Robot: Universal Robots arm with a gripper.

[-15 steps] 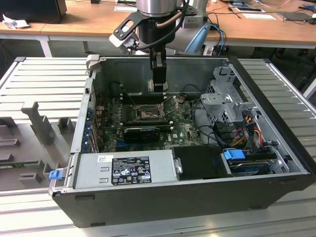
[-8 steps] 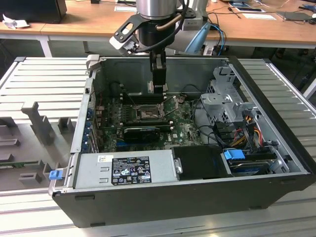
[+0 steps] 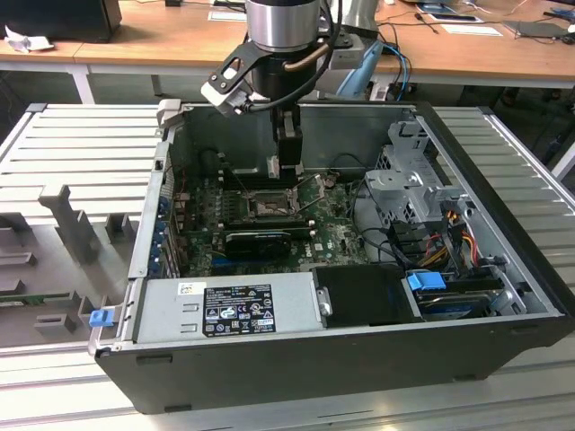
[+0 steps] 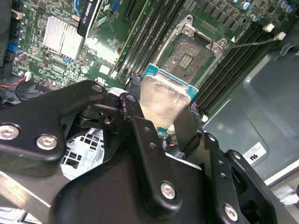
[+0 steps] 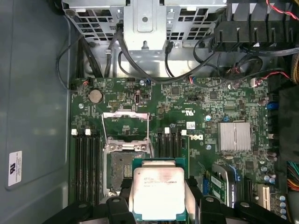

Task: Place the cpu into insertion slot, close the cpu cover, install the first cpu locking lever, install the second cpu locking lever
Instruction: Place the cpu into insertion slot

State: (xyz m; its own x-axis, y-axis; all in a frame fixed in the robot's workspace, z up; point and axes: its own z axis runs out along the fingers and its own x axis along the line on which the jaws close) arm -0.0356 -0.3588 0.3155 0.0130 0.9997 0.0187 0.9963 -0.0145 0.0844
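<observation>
In the exterior view, the slatted metal counter (image 3: 81, 135) carries the open computer case (image 3: 359, 364), with the power supply (image 3: 229, 310) along its near wall. Toward the middle, the arm reaches down into the case. Its hand (image 3: 288, 157) hangs just above the motherboard (image 3: 328, 224), close over the insertion slot (image 3: 269, 206). The drive cage (image 3: 404, 180) stands on the exterior view's right, apart from the work.

That view gives the hand's place in the case, and the wrist views give the grip. In the first wrist view the fingers (image 5: 190, 198) pinch the cpu (image 5: 158, 191) by two opposite edges. It is held flat with its silvery lid toward the camera, likely so the contact side faces the pins. The chip overlaps one corner of the slot's dark pin field and is not seated. The cpu cover (image 5: 125, 114) stands swung up, which leaves the pin field bare.

The first wrist view shows the chip's edges roughly square to the socket frame. The slanted second wrist view adds what that one lacks: the chip appears lifted clear of the slot
</observation>
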